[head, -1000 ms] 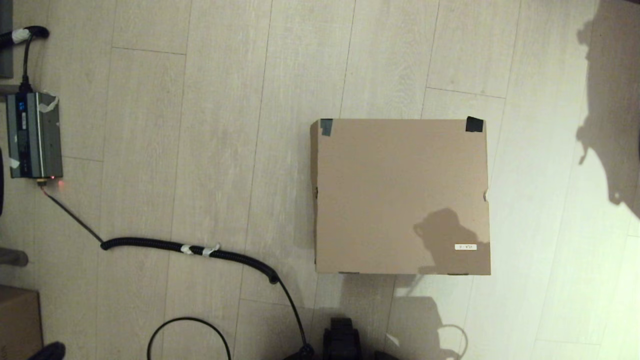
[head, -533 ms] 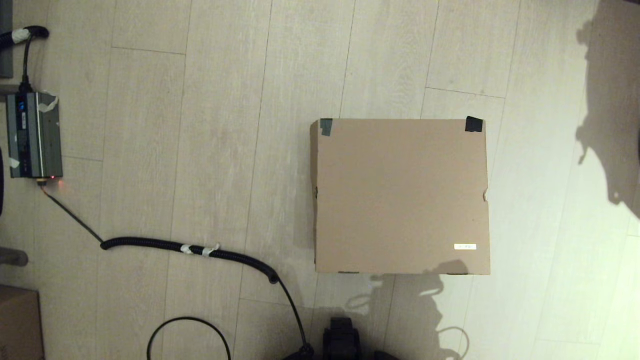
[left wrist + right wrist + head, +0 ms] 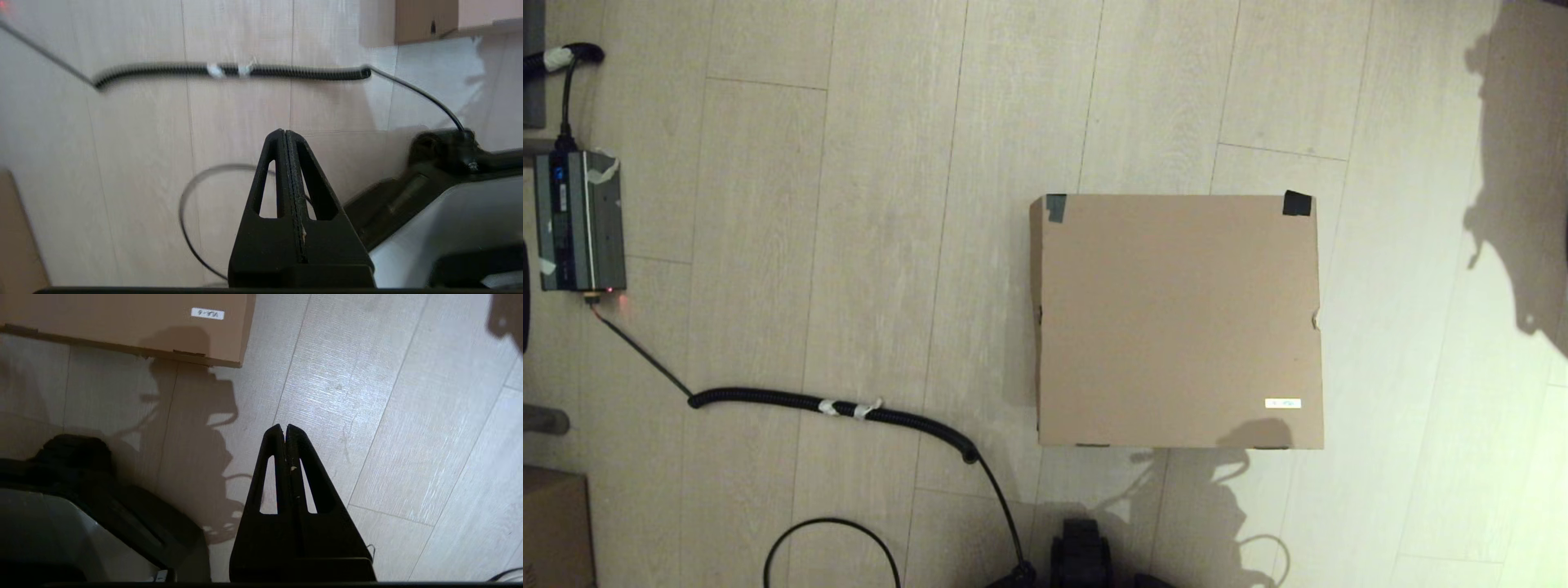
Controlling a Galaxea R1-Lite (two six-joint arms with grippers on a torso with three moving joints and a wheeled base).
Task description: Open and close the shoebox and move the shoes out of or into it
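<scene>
The shoebox [image 3: 1176, 318] lies on the floor right of centre with its lid down, black tape on its two far corners and a small white label [image 3: 1282, 403] near the front right corner. The shoes are hidden. Neither arm shows in the head view. My right gripper [image 3: 284, 426] is shut and empty over bare floor, with the shoebox's labelled corner [image 3: 204, 335] ahead of it. Over the floor near the coiled cable [image 3: 229, 70], my left gripper [image 3: 284, 131] is shut with nothing in it.
A black coiled cable [image 3: 833, 406] runs across the floor left of the box to a grey power unit [image 3: 578, 220] at the far left. A second brown carton [image 3: 554, 527] sits at the lower left corner. My base [image 3: 1082, 555] shows at the bottom edge.
The arm's shadow has slid off the lid's front right area toward the floor in front of the box. The shoebox has not moved.
</scene>
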